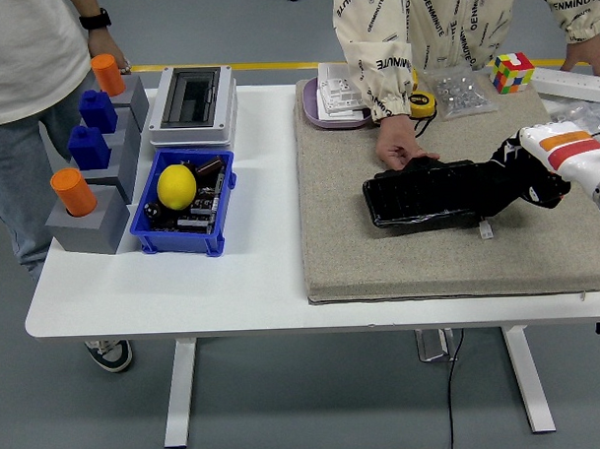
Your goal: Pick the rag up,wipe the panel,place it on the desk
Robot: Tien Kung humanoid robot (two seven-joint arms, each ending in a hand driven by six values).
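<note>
Right robot hand [535, 172] in white-and-orange shell clenched on dark rag [510, 183] at right end of glossy black panel [422, 193], panel on beige felt mat [429, 250] on white worktop [262, 275], person's hand [398, 142] steadying panel's far edge, sleeve print partly reading "DENMINUTE".

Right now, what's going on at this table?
The robot's right hand is at the right end of a black panel lying on a beige mat, apparently wiping it with a dark rag that is hard to tell apart from the hand. A person's hand presses on the panel's far edge, steadying it. The left arm is out of view.
</note>
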